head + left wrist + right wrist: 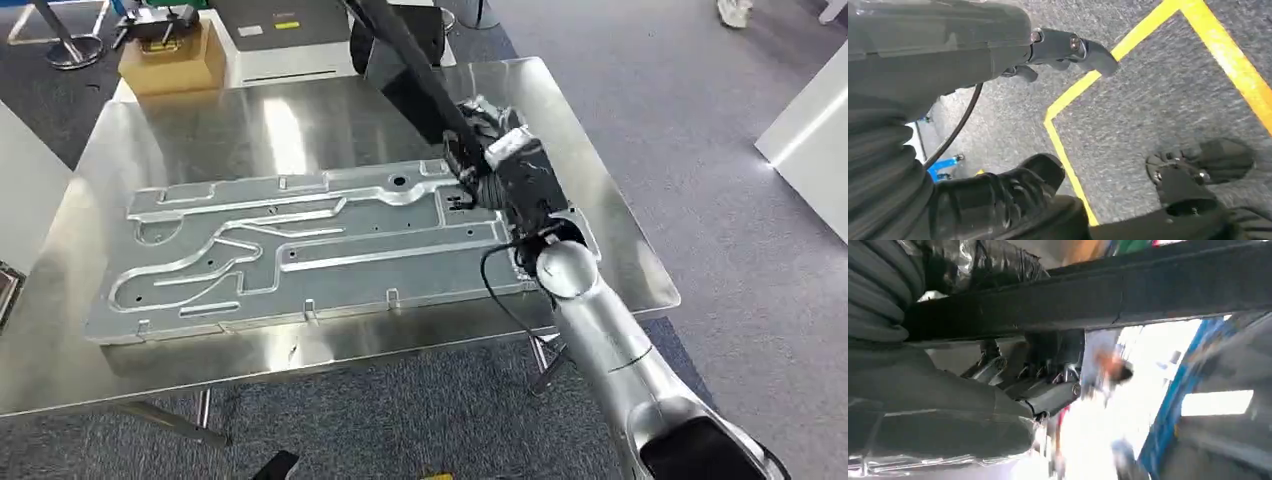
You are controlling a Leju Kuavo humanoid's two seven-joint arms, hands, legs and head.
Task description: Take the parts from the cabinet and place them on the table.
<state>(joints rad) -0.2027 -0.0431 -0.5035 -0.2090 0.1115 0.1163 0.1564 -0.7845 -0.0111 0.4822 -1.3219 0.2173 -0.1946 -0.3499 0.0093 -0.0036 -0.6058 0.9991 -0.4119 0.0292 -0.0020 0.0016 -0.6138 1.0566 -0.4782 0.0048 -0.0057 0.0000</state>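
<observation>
One black bar [405, 60] in right hand [490, 150]

One bench [620, 250], steel-topped. One grey plate [300, 250] lying flat on it. One long black part [420, 60] over its far right. One cardboard box [172, 62] beyond the bench

bright overhead | glare on table [300, 110] | R wrist blurred, overexposed
</observation>
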